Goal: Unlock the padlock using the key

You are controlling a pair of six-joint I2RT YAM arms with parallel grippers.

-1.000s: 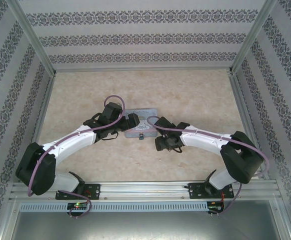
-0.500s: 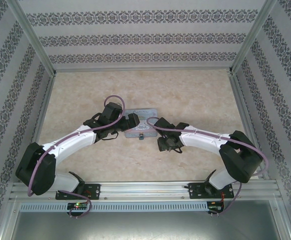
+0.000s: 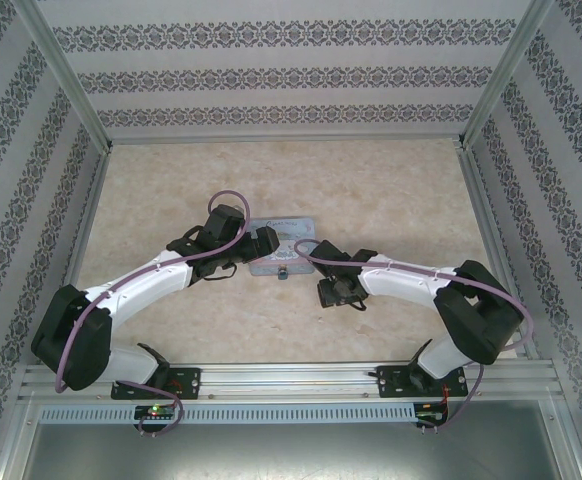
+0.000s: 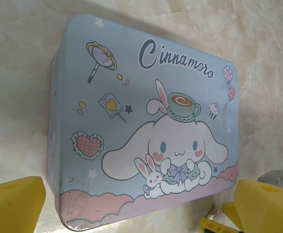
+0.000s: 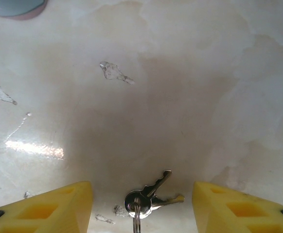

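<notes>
Two small silvery keys (image 5: 156, 187) on a ring lie flat on the table, between the wide-apart yellow fingers of my open right gripper (image 5: 141, 204). Nothing touches them. From above, the right gripper (image 3: 323, 280) hangs just right of a tiny bluish padlock (image 3: 283, 270) lying in front of the tin. My left gripper (image 4: 136, 216) is open too, its yellow fingertips (image 4: 12, 204) spread at the near edge of the tin. In the left wrist view a bit of a key (image 4: 211, 211) shows by the tin's near right corner. The left gripper (image 3: 268, 241) sits at the tin's left side.
A pastel-blue Cinnamoroll tin (image 4: 97, 63) lies flat mid-table (image 3: 283, 238). A grey metal block (image 4: 277, 177) pokes in at the right; I cannot tell what it is. Scuffs mark the marbled tabletop (image 5: 114, 72). Patterned walls (image 3: 291, 70) enclose the workspace.
The right wrist has shifted slightly towards the near edge. The left arm and the tin have stayed still.
</notes>
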